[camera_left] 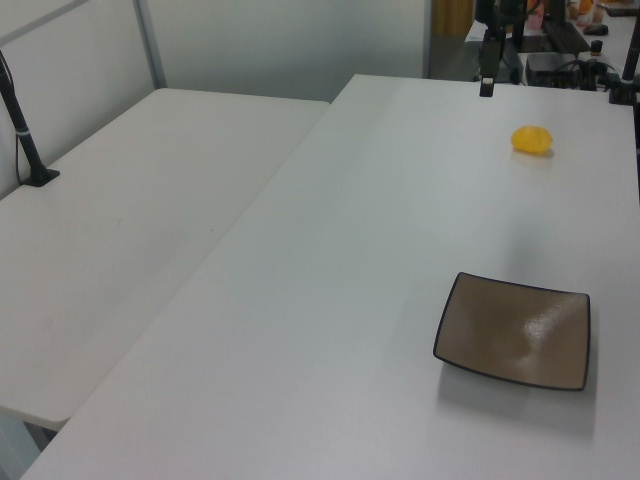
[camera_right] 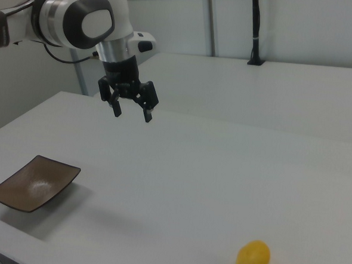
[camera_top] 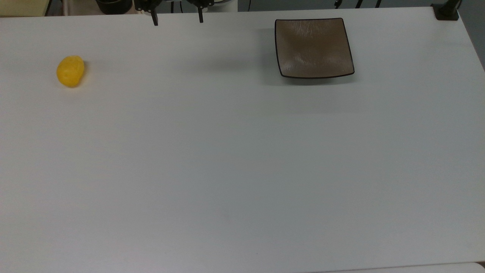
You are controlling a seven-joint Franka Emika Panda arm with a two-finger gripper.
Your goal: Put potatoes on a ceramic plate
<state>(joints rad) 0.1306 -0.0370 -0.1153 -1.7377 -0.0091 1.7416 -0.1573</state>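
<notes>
A small bright yellow potato (camera_top: 70, 71) lies on the white table at the top view's left; it is also the potato (camera_left: 532, 140) far back in the left view and the potato (camera_right: 253, 258) low in the right view. The square brown-grey ceramic plate (camera_top: 313, 47) with its dark rim sits bare at the top view's upper right, plate (camera_left: 515, 331), plate (camera_right: 34, 182). My gripper (camera_right: 131, 114) hangs open high above the table, fingers wide apart and holding nothing. In the top view the gripper (camera_top: 177, 21) is at the far edge between potato and plate; gripper (camera_left: 486, 88).
The white table (camera_top: 227, 159) is broad and bare around both things. A second white table (camera_left: 120, 230) adjoins it on the left view's left. A black pole mount (camera_top: 446, 11) stands at the top view's upper right corner.
</notes>
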